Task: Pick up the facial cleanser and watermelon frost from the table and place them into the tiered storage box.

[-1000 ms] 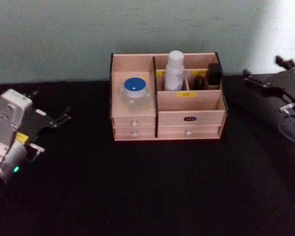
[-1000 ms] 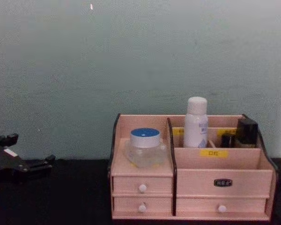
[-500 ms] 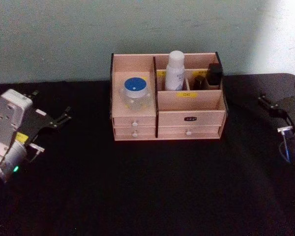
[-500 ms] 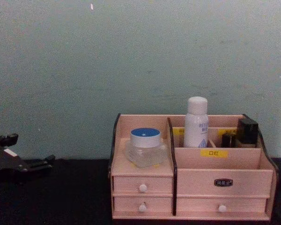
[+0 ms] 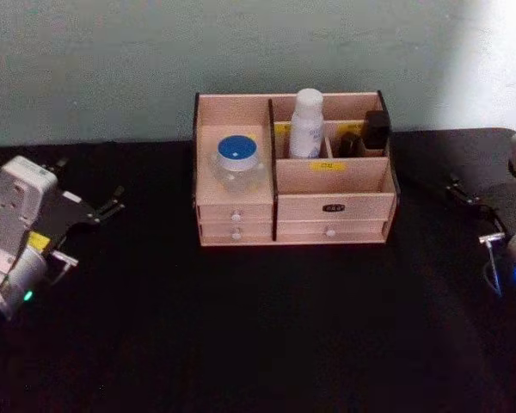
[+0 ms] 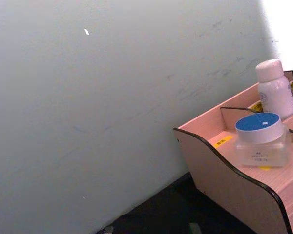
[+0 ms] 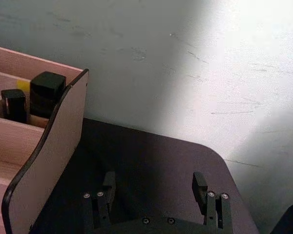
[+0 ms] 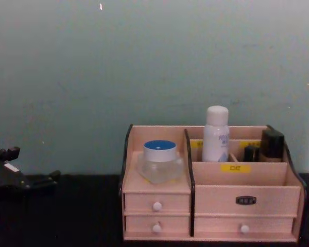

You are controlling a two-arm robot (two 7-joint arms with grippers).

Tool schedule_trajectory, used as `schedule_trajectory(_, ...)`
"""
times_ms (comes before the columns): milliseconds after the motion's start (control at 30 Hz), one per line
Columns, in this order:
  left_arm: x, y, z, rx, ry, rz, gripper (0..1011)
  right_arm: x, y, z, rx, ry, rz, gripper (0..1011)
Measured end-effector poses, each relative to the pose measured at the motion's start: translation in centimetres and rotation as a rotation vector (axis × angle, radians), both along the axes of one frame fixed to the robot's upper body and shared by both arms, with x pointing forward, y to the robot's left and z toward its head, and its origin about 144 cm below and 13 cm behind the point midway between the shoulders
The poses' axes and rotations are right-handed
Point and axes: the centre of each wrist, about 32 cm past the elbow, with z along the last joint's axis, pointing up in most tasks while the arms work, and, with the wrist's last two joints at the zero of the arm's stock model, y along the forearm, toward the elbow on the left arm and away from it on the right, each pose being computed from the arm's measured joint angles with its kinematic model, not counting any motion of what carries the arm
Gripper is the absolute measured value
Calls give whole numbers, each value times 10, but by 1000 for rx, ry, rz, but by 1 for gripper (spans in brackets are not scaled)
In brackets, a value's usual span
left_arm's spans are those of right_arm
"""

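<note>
Near the middle of the head view, the tiered storage box (image 5: 292,172) stands against the wall on the black counter (image 5: 258,327), with both items already in it. The watermelon frost (image 5: 236,163) sits on the raised left tier above two small drawers, its blue lid up, where a squat jar has a flat shelf to rest on. The facial cleanser (image 5: 307,125) stands upright in a rear compartment just right of the centre divider, deep enough to keep a tall bottle from tipping. Two dark containers (image 5: 365,133) occupy the rear right slots.

At the left edge of that view, the left gripper (image 5: 112,206) hangs well apart from the box, and its jaws are wide open. At the right edge, the right gripper (image 7: 156,190) is also well clear; its wrist view shows the jaws spread wide, holding nothing. I judge the placing done, with both arms drawn aside.
</note>
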Motion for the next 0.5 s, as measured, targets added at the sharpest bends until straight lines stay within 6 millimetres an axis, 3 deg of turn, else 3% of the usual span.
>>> schedule_trajectory(500,0,0,0,0,0,0,1001,0,0,2,-1,-6,0,1000)
